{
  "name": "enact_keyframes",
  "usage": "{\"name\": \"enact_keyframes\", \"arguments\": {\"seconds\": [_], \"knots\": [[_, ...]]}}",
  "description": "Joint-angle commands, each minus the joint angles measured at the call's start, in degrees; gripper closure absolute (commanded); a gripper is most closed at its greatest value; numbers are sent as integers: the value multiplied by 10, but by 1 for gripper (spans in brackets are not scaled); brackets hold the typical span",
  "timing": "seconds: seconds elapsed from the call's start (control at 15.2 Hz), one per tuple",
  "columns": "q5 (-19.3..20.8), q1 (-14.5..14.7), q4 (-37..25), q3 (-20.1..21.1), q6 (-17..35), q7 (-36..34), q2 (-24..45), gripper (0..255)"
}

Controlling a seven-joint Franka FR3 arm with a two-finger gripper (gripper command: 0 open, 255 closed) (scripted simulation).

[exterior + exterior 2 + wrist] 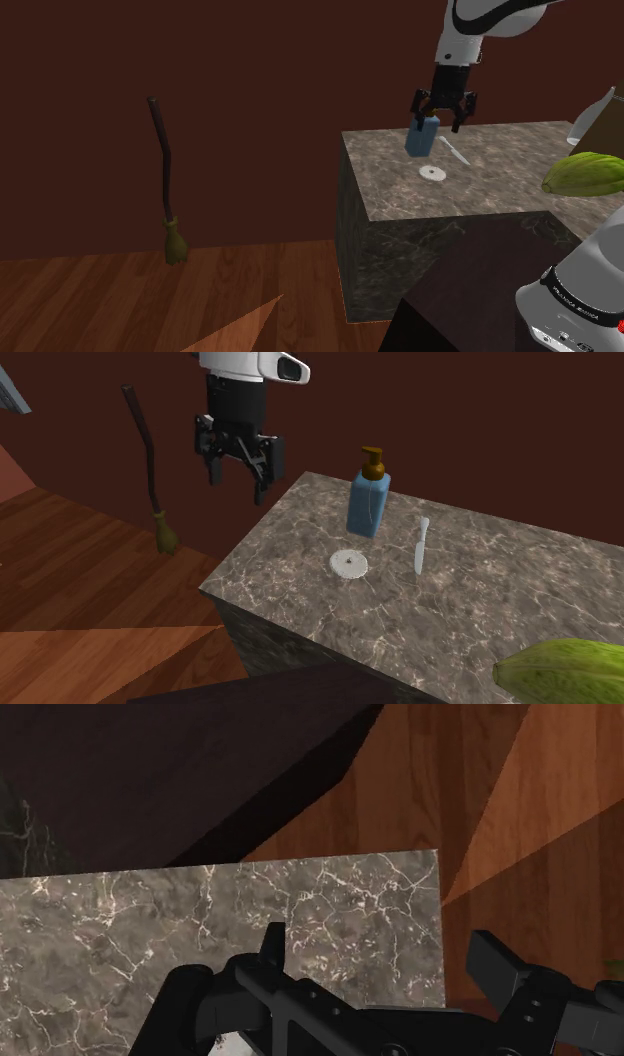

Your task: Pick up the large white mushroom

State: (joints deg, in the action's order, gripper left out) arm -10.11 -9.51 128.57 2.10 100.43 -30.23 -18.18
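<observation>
While approach step is in hand, broom (150, 472) stands on floor, off counter (480, 602); gripper (238, 467) hangs above counter's left corner in second exterior view, jaws spread, empty; white mushroom (349, 564) lies flat near counter's middle, blue soap bottle (368, 502) behind, knife (421, 545) nearby; next move likely: shift over mushroom, descend low, close.

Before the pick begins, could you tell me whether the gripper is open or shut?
Open: the gripper has its two black fingers standing well apart, with nothing clasped between them.
</observation>
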Motion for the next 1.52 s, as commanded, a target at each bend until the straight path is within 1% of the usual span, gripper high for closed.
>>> {"name": "enact_keyframes", "arguments": {"seconds": [0.0,0.4,0.79,1.12,1.45], "knots": [[-9,-11,-25,-5,14,-34,48,0],[-41,-43,-88,-32,48,-118,168,0],[-82,-74,-141,-63,76,-190,273,0],[-123,-103,-175,-89,98,-243,349,0],[-169,-135,-195,-113,122,-291,414,0]]}}
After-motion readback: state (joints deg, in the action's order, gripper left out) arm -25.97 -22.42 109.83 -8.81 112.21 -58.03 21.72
